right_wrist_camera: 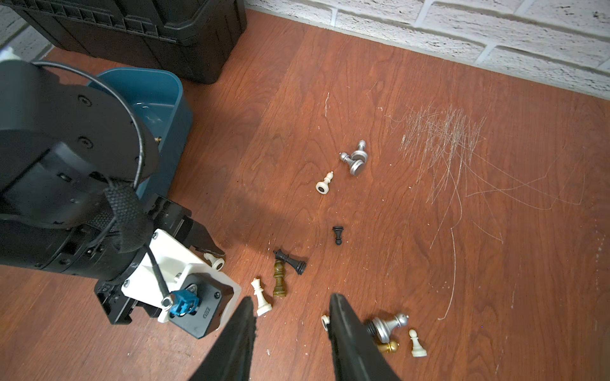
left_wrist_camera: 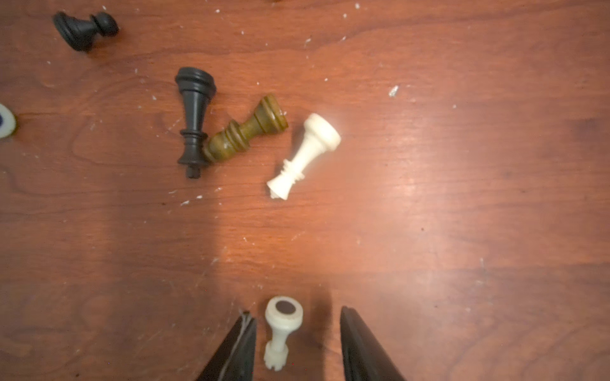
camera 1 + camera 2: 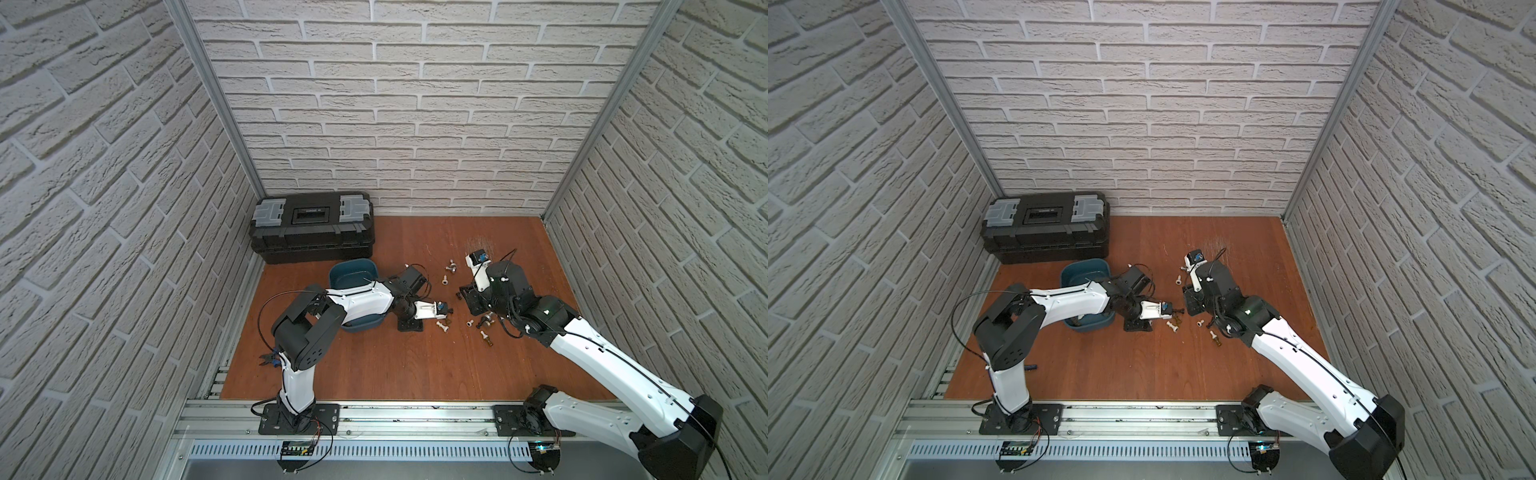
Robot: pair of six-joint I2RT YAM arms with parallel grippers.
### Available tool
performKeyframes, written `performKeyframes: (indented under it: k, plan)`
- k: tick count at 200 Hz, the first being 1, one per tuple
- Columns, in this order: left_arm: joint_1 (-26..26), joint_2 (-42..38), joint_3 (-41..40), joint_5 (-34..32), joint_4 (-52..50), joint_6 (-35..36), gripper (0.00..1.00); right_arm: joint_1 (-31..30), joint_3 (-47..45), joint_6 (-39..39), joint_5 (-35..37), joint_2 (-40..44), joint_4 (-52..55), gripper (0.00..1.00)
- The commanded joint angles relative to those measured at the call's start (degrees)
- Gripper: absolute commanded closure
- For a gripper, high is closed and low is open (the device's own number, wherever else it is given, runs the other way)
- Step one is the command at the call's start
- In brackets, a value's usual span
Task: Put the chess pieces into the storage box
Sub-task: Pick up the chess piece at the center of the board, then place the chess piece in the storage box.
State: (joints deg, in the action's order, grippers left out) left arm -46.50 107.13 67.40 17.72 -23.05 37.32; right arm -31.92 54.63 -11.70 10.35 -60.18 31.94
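Note:
The storage box (image 3: 353,270) is a teal tub at the back left, and my left arm hides much of it. Several chess pieces lie scattered on the wooden table. My left gripper (image 2: 296,311) is low over the table and open. A white piece (image 2: 283,330) lies on the wood between its fingers, with a gap on both sides. Just beyond lie a black piece (image 2: 194,118), a brown one (image 2: 246,132) and a white one (image 2: 305,155). My right gripper (image 1: 292,306) hangs open with nothing between its fingers; a small white piece (image 1: 325,320) lies just beside one finger.
A black toolbox (image 3: 311,226) stands in the back left corner behind the tub. Silver pieces (image 1: 355,158) and a white piece (image 1: 324,183) lie farther back. A silver piece (image 1: 386,325), a gold one (image 1: 389,346) and a white pawn (image 1: 416,344) lie beside my right gripper. Brick walls close three sides.

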Motion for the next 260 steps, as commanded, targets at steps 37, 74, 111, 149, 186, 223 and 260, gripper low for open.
performKeyframes:
  k: [37, 74, 111, 149, 186, 223, 260]
  plan:
    - [0.4, 2.2, -1.0, -2.0, -1.1, 1.2, 0.62, 0.5, 0.5, -1.2, -1.1, -0.2, -1.4, 0.59]
    - [0.7, 1.5, -1.6, -3.2, -0.8, 1.3, 0.69, 0.5, 0.9, -1.4, -1.0, -0.1, -1.4, 0.59]
    - [0.7, 0.5, -0.8, -2.8, -1.6, 0.8, 0.84, 0.5, 1.0, -1.2, -0.2, 0.3, -1.4, 0.59]
    - [1.3, -5.3, -2.5, -3.2, 1.2, -1.9, 0.89, 0.5, 1.5, -1.0, 0.4, 0.1, -1.9, 0.59]
    - [6.3, -16.0, -3.9, -3.7, 7.4, -14.9, 0.9, 0.5, 2.2, -1.8, -0.1, -0.5, -1.7, 0.59]
    - [16.2, -24.7, -4.9, -8.6, 5.1, -31.0, 0.9, 0.5, 3.2, -3.2, -2.1, -2.3, -1.7, 0.59]
    - [30.1, -25.8, -6.8, -12.0, -4.2, -45.3, 0.89, 0.5, 4.1, -5.7, -5.3, -4.3, -2.4, 0.59]
